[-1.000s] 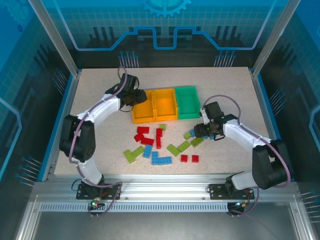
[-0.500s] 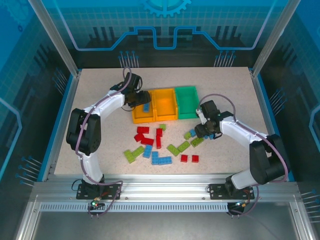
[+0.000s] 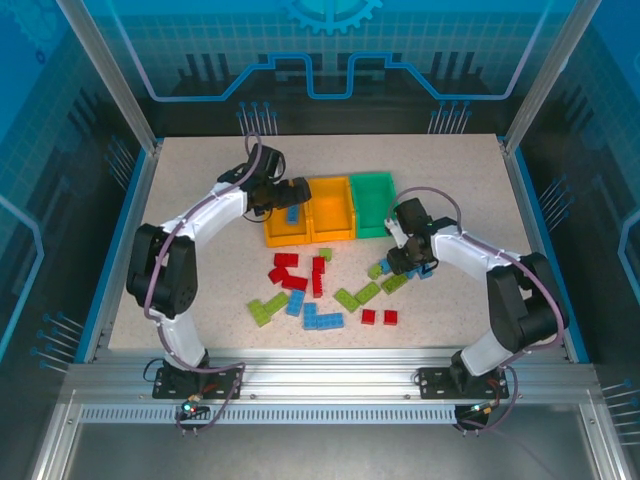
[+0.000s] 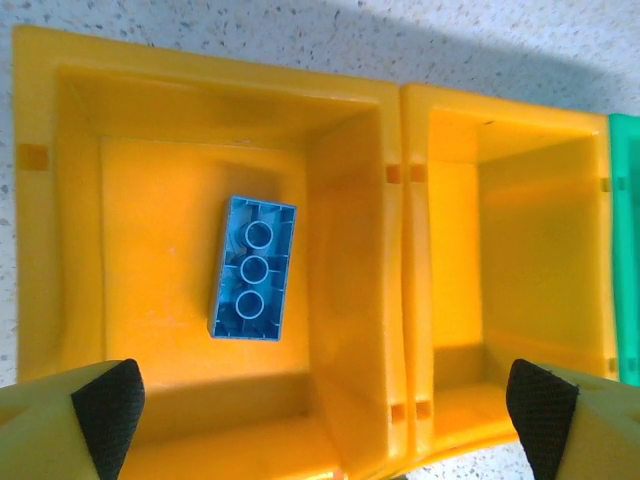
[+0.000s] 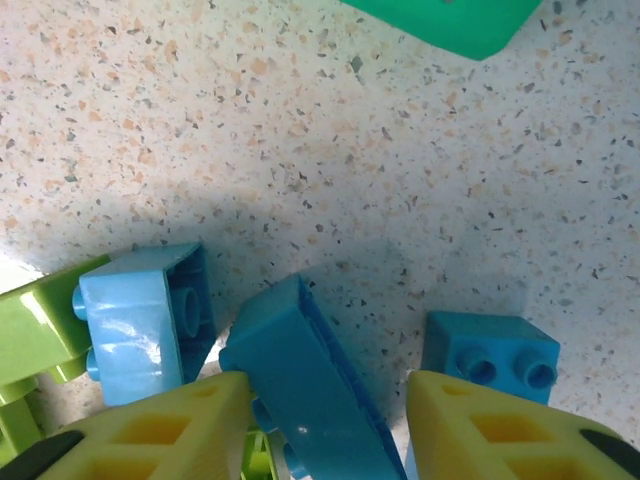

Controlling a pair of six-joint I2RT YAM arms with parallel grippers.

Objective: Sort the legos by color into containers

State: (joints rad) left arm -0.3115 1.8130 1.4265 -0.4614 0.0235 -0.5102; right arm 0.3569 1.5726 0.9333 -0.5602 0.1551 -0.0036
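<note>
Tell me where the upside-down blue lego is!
The blue lego lies in the leftmost orange-yellow bin, under the open left gripper in the left wrist view.

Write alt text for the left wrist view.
A blue lego lies underside up in the left orange-yellow bin; the middle orange-yellow bin looks empty, a green bin edge at right. The left end effector hangs open above.

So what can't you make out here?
Right wrist view: the bottom edge cuts off the tilted blue brick, so whether the right pincer clamps it is unclear.
Left wrist view: the right edge cuts off the green bin, hiding its inside.
Top view: studs on loose bricks too small.
</note>
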